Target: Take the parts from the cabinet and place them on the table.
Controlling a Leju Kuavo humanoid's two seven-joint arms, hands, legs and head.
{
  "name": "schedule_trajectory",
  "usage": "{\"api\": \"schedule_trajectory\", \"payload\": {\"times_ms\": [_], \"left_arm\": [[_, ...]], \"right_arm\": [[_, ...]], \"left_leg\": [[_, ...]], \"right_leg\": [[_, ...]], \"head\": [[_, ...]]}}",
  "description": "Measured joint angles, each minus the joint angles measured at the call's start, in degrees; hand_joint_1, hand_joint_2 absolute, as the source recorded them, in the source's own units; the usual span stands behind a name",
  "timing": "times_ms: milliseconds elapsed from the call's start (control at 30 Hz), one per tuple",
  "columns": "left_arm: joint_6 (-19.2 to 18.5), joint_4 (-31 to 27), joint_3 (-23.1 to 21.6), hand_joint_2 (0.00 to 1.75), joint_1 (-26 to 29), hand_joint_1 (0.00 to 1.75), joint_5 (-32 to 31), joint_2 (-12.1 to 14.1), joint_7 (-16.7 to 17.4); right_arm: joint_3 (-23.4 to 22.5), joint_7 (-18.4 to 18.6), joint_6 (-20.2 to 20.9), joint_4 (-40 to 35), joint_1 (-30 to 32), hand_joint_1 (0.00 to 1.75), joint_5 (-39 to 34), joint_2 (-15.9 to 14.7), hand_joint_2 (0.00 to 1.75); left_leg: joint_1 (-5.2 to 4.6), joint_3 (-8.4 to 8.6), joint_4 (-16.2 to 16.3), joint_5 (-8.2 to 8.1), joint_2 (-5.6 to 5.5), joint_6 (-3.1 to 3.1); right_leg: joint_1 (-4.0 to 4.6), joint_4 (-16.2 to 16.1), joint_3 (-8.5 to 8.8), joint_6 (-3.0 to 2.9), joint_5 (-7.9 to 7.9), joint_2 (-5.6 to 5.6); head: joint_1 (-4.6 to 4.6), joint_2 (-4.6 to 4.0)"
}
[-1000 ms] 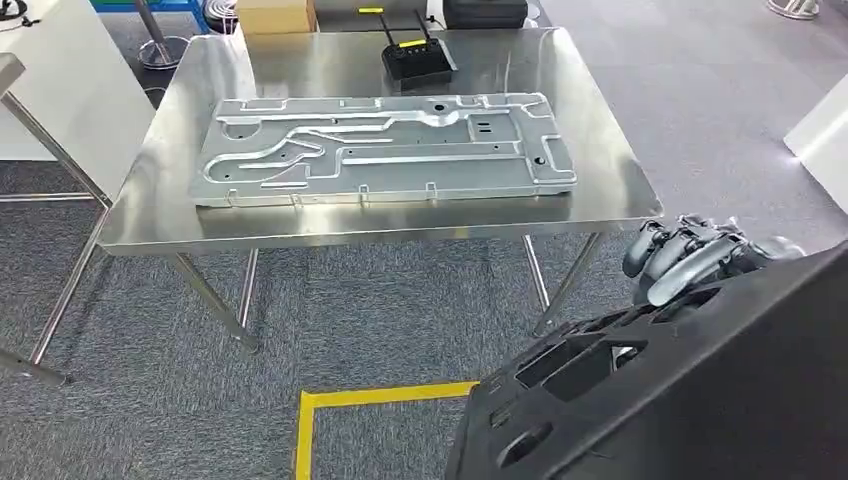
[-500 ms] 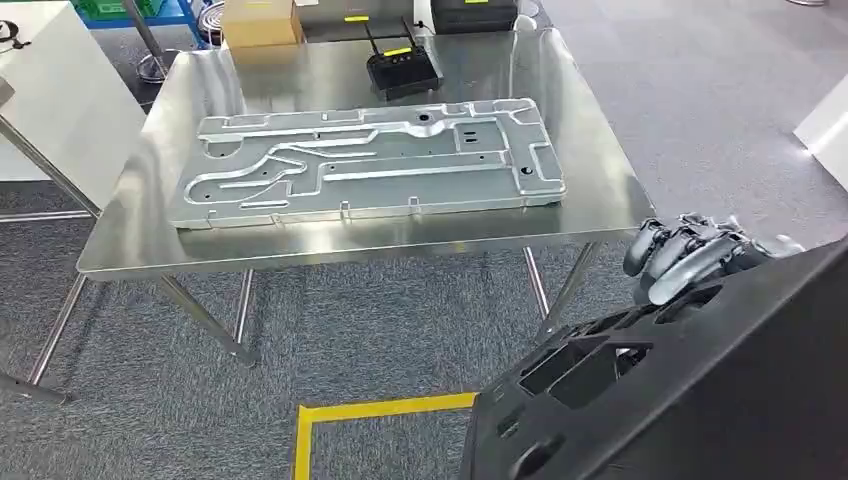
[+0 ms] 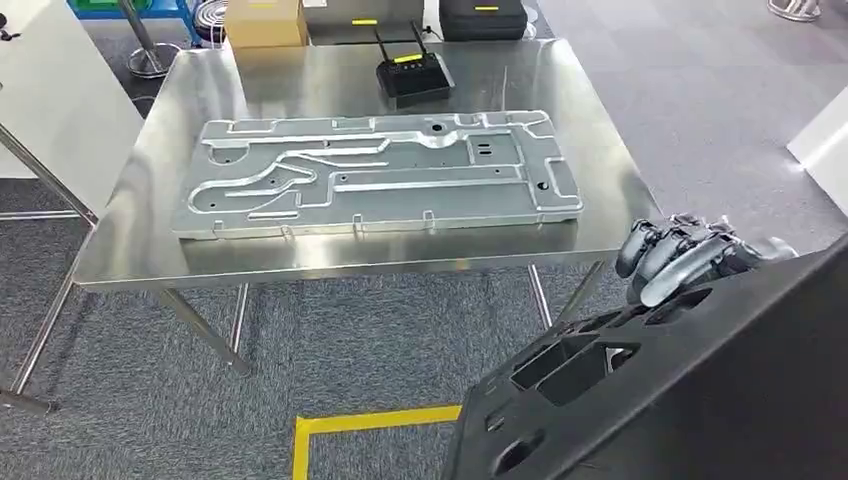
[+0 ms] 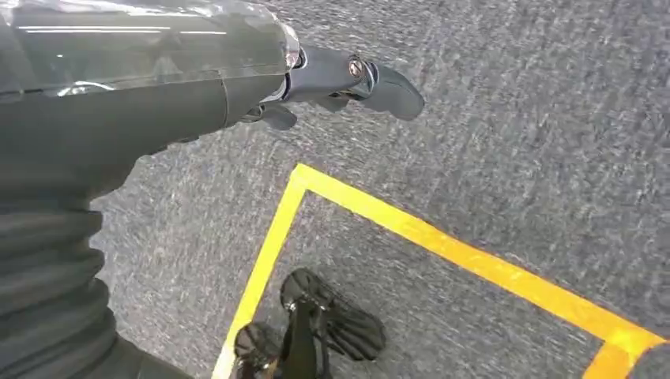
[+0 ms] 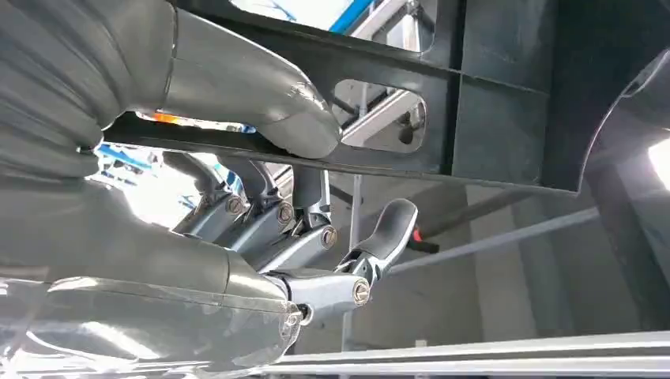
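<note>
A large black moulded plastic part [image 3: 700, 390] with cut-out openings fills the lower right of the head view, and my right hand [image 3: 680, 255] grips its upper edge with the fingers curled over it. In the right wrist view the thumb [image 5: 261, 95] presses one face of the black part [image 5: 490, 87] and the fingers [image 5: 276, 209] sit behind it. Ahead stands the steel table [image 3: 330, 262], carrying a long silver stamped metal plate [image 3: 380, 175]. My left hand [image 4: 158, 79] hangs over the carpet, holding nothing, with a finger stretched out.
A black remote controller with two antennas sits at the table's far edge. A cardboard box [image 3: 265, 22] and a black case [image 3: 483, 17] lie behind. Yellow floor tape [image 3: 370, 420] marks a corner on the grey carpet. A white surface [image 3: 50, 90] stands at the left.
The whole picture has shifted, so the camera moved: the table now sits a little lower and nearer. My right hand keeps the same grip on the black part.
</note>
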Motion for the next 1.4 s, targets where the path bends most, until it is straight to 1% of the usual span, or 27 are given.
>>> {"api": "schedule_trajectory", "payload": {"times_ms": [33, 67, 100, 200, 233, 333, 400, 433, 500, 533, 567, 600, 633, 700, 733, 833, 933, 967, 1033, 1067, 1100, 1133, 1200, 1233, 1267, 1367, 1400], "left_arm": [[-0.05, 0.00, 0.02, 1.75, 0.04, 0.00, -0.04, -0.02, 0.00], [-0.07, 0.00, 0.05, 1.75, 0.10, 0.00, -0.11, -0.02, 0.02], [-0.07, 0.00, 0.07, 1.75, 0.15, 0.00, -0.18, -0.02, 0.00], [-0.22, 0.00, 0.07, 1.75, 0.08, 0.00, -0.46, -0.09, 0.00], [-0.22, 0.00, 0.09, 1.75, -0.02, 0.00, -0.46, -0.09, 0.00], [-0.22, 0.00, 0.09, 1.75, -0.04, 0.00, -0.55, -0.11, -0.09], [-0.24, -0.02, 0.09, 1.75, -0.16, 0.00, -0.66, -0.11, -0.15], [-0.26, -0.02, 0.09, 1.75, -0.19, 0.00, -0.68, -0.13, -0.15], [-0.26, -0.02, 0.09, 1.75, -0.12, 0.00, -0.98, -0.11, -0.15], [-0.26, -0.02, 0.09, 1.75, -0.03, 0.00, -1.01, -0.11, -0.15], [-0.29, -0.02, 0.09, 1.75, 0.04, 0.00, -1.01, -0.15, -0.13], [-0.29, -0.02, 0.09, 1.75, 0.08, 0.00, -1.03, -0.22, -0.13], [-0.29, -0.02, 0.09, 1.75, 0.07, 0.00, -1.05, -0.22, -0.13], [-0.31, -0.02, 0.09, 1.75, 0.06, 0.00, -1.12, -0.22, -0.09], [-0.31, -0.02, 0.09, 1.75, 0.08, 0.00, -1.14, -0.20, -0.02], [-0.20, -0.02, 0.09, 1.75, 0.09, 0.00, -1.22, -0.26, 0.06], [-0.24, -0.02, 0.09, 1.75, 0.03, 0.00, -1.64, -0.37, -0.09], [-0.24, -0.02, 0.09, 1.75, 0.00, 0.00, -1.68, -0.35, -0.11], [-0.40, -0.02, 0.11, 1.75, 0.03, 0.00, -2.14, -0.37, -0.13], [-0.46, -0.02, 0.11, 1.75, 0.10, 0.00, -2.21, -0.37, -0.13], [-0.57, -0.02, 0.11, 1.75, 0.13, 0.00, -2.27, -0.35, -0.13], [-0.68, -0.02, 0.13, 1.75, 0.14, 0.00, -2.29, -0.37, -0.13], [-0.96, -0.02, 0.18, 1.75, 0.08, 0.00, -2.40, -0.37, -0.09], [-1.07, -0.02, 0.22, 1.75, 0.07, 0.00, -2.45, -0.37, 0.00], [-1.07, -0.02, 0.31, 1.75, -0.07, 0.00, -2.56, -0.35, 0.04], [-1.23, -0.02, 0.50, 1.75, -0.15, 0.00, -2.89, -0.37, 0.20], [-1.23, -0.06, 0.52, 1.75, -0.25, 0.00, -3.04, -0.30, 0.20]], "right_arm": [[0.00, 0.00, -0.02, 0.11, 0.05, 1.75, 0.00, 0.00, 1.75], [0.00, 0.00, -0.04, 0.17, 0.12, 1.75, 0.04, -0.02, 1.75], [0.00, 0.00, -0.07, 0.20, 0.11, 1.75, 0.13, -0.02, 1.75], [0.02, 0.00, -0.09, 0.20, 0.00, 1.75, 0.26, -0.02, 1.75], [0.02, 0.00, -0.11, 0.22, -0.06, 1.75, 0.26, 0.00, 1.75], [0.07, 0.00, -0.26, 0.22, -0.09, 1.75, 0.29, -0.02, 1.75], [0.11, 0.00, -0.26, 0.20, -0.08, 1.75, 0.31, 0.00, 1.75], [0.11, 0.00, -0.31, 0.20, -0.23, 1.75, 0.31, 0.00, 1.75], [0.15, 0.00, -0.33, 0.22, -0.16, 1.75, 0.31, 0.00, 1.75], [0.15, 0.00, -0.33, 0.24, -0.16, 1.75, 0.31, 0.00, 1.75], [0.15, 0.00, -0.33, 0.28, -0.10, 1.75, 0.31, -0.02, 1.75], [0.15, 0.00, -0.33, 0.31, -0.09, 1.75, 0.31, 0.00, 1.75], [0.17, 0.00, -0.33, 0.33, -0.08, 1.75, 0.31, 0.00, 1.75], [0.17, 0.00, -0.31, 0.33, -0.09, 1.75, 0.31, 0.00, 1.75], [0.17, 0.00, -0.31, 0.35, -0.10, 1.75, 0.31, -0.02, 1.75], [0.17, 0.00, -0.33, 0.37, -0.08, 1.75, 0.28, -0.02, 1.75], [0.17, 0.00, -0.39, 0.00, -0.11, 1.75, 0.42, -0.02, 1.75], [0.17, 0.00, -0.44, -0.09, -0.08, 1.75, 0.55, -0.02, 1.75], [0.18, 0.00, -0.85, -0.11, 0.31, 1.75, 1.29, -0.02, 1.75], [0.17, 0.00, -1.24, -0.13, 0.49, 1.75, 1.55, -0.02, 1.75], [0.17, 0.00, -1.62, -0.24, 0.60, 1.75, 1.81, -0.09, 1.75], [0.17, 0.00, -1.81, -0.44, 0.64, 1.75, 2.01, -0.28, 1.75], [0.22, 0.00, -2.45, -0.99, 0.61, 1.75, 2.25, -0.39, 1.75], [0.24, 0.00, -2.65, -1.16, 0.59, 1.75, 2.27, -0.46, 1.75], [0.28, 0.00, -2.89, -1.27, 0.49, 1.75, 2.45, -0.55, 1.75], [0.52, 0.00, -3.98, -1.62, 0.42, 1.75, 2.82, -0.81, 1.75], [0.68, 0.00, -4.54, -1.96, 0.37, 1.75, 3.19, -0.83, 1.75]], "left_leg": [[-0.02, 0.22, 0.02, -0.27, 0.00, 0.00], [-0.01, 0.57, 0.02, -0.52, -0.02, -0.03], [-0.01, 1.06, 0.02, -0.86, -0.06, -0.10], [0.00, 2.72, -0.01, -2.06, -0.25, -0.63], [-0.43, 2.76, 0.13, -2.52, -0.28, -1.10], [-0.22, 3.05, -0.33, -2.94, -0.20, -1.98], [-0.10, 3.48, 0.42, -3.47, -0.14, -2.65], [-0.12, 2.33, 3.31, -5.10, -0.18, -2.75], [0.01, -2.87, 12.88, -9.42, -0.18, -3.13], [0.04, -5.42, 16.96, -10.63, -0.17, -3.27], [0.07, -7.06, 18.91, -10.42, -0.17, -3.32], [0.09, -7.28, 17.79, -8.51, -0.17, -3.31], [0.09, -5.95, 13.69, -5.25, -0.17, -3.20], [0.08, -1.60, 2.83, 1.15, -0.17, -2.70], [-0.17, -0.61, 1.10, 0.42, -0.22, -2.32], [-0.61, -0.55, 0.66, 0.05, -0.25, -1.40], [0.03, 0.57, -0.45, 0.16, -0.20, -0.33], [0.03, 0.71, -0.45, 0.02, -0.19, -0.11], [-0.03, 0.92, -0.43, -0.42, -0.18, 0.10], [-0.03, 1.12, -0.42, -0.65, -0.19, 0.06], [-0.03, 1.49, -0.42, -0.91, -0.23, 0.01], [-0.03, 1.96, -0.42, -1.23, -0.29, -0.09], [-0.02, 3.28, -0.42, -2.06, -0.37, -0.41], [-0.07, 3.37, -0.47, -2.41, -0.38, -0.69], [-0.43, 3.31, -0.26, -2.86, -0.47, -1.21], [-0.30, 3.75, -0.95, -3.16, -0.27, -2.03], [-0.37, 4.20, -0.88, -3.58, -0.23, -2.45]], "right_leg": [[-0.06, 4.38, -3.01, 0.16, -0.88, -0.01], [-0.14, 5.31, -4.25, 0.22, 0.01, -0.01], [-0.21, 3.33, -4.03, 0.18, 2.44, -0.02], [-0.18, -11.59, 1.71, -0.61, 11.55, -0.32], [0.35, -12.78, 2.39, -0.97, 10.37, -0.43], [0.49, -12.92, 2.32, -1.86, 9.94, -0.08], [-0.07, -13.86, 3.22, -2.61, 10.14, -0.03], [-0.06, -13.98, 3.65, -3.10, 9.90, -0.09], [0.06, -13.97, 4.13, -3.51, 9.41, -0.18], [0.13, -13.94, 4.31, -3.53, 9.16, -0.15], [0.18, -13.93, 4.58, -3.54, 8.92, -0.08], [0.19, -13.93, 5.02, -3.48, 8.59, 0.01], [0.21, -13.92, 5.63, -3.36, 8.19, 0.06], [0.21, -13.92, 6.97, -3.06, 7.30, 0.07], [0.46, -13.87, 7.18, -2.73, 6.94, 0.06], [0.27, -14.08, 7.09, -1.79, 6.62, 0.26], [0.29, -11.95, 6.85, -0.73, 5.23, 0.05], [0.20, -8.15, 4.82, -0.47, 3.37, 0.04], [-0.03, 1.82, -1.29, -0.05, -0.34, 0.02], [-0.10, 4.80, -3.56, 0.05, -0.52, 0.01], [-0.21, 4.51, -4.23, 0.12, 1.03, 0.00], [-0.26, 1.60, -3.44, 0.06, 3.72, -0.04], [-0.26, -9.46, 1.10, -0.34, 10.50, -0.19], [-0.10, -12.63, 2.60, -0.79, 10.90, -0.43], [0.26, -13.39, 2.71, -1.14, 10.45, -0.40], [0.39, -13.30, 2.64, -2.13, 10.07, 0.02], [-0.06, -14.02, 3.30, -2.63, 10.25, 0.07]], "head": [[0.00, 0.00], [0.00, 0.00], [0.00, 0.00], [0.00, 0.00], [0.00, 0.00], [-0.02, 0.00], [-0.02, 0.00], [-0.04, 0.00], [-0.04, 0.00], [-0.04, 0.00], [-0.04, 0.00], [-0.04, 0.00], [-0.04, 0.00], [-0.04, 0.00], [-0.02, 0.00], [-0.02, 0.00], [-0.02, 0.00], [-0.02, 0.00], [-0.02, 0.00], [-0.02, 0.00], [-0.02, 0.00], [-0.02, 0.00], [-0.02, 0.00], [-0.02, 0.00], [-0.02, 0.00], [-0.02, 0.00], [-0.04, 0.00]]}}
